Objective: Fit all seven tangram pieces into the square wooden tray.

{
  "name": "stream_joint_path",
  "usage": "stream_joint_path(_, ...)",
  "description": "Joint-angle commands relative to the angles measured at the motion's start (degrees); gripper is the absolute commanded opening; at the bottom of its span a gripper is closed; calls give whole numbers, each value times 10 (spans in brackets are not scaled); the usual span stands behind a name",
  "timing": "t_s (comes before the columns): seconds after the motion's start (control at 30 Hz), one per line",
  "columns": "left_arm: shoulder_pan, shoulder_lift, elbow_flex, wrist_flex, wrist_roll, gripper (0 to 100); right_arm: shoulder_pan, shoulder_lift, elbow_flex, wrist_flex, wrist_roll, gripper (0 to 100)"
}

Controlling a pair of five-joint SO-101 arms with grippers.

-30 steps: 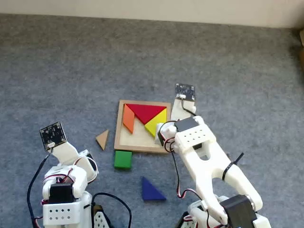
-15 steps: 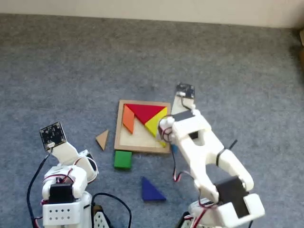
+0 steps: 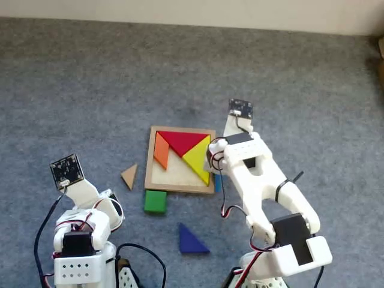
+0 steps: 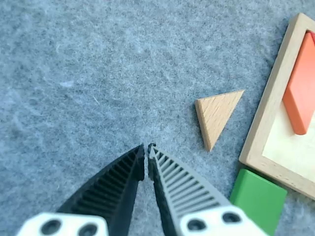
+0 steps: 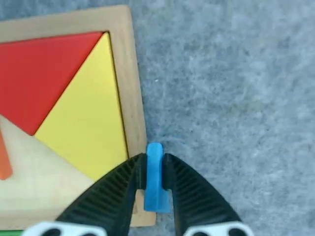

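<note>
The square wooden tray [image 3: 151,157] [image 5: 134,83] holds a red triangle [image 3: 181,141] [image 5: 44,69], a yellow triangle [image 3: 198,161] [image 5: 86,123] and an orange piece [image 3: 161,151] [image 4: 301,98]. My right gripper [image 5: 153,172] is shut on a light blue piece [image 5: 154,177] [image 3: 218,182], held on edge just outside the tray's right side. My left gripper [image 4: 146,150] hovers shut over bare carpet, left of the tan triangle [image 4: 216,113] [image 3: 129,176]. The green square [image 3: 155,201] [image 4: 258,199] lies below the tray. A dark blue triangle [image 3: 191,240] lies nearer the arm bases.
Grey carpet covers the whole work area. A pale wall strip runs along the far edge. The two arm bases stand at the near edge, with black cables by the left one.
The right arm has swung right, off the tray. The yellow triangle now lies flat in the tray. The light blue piece shows beside the tray's right edge. The left arm kept still.
</note>
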Motion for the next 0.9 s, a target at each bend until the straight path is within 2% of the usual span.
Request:
stream_joint_path(0.0,10,-23,12,3,-4,43,13,1,-22,-7,13,31)
stream_joint_path(0.2,10,-23,12,3,-4,43,16,0,-25,-1,14,26)
stream_joint_path(0.37,10,-23,12,3,-4,43,16,-45,-22,54,15,26)
stream_joint_path(0.73,9,-23,12,3,-4,43,14,-152,-21,58,11,4)
stream_joint_path(0.87,9,-23,12,3,-4,43,-7,-170,-22,54,10,4)
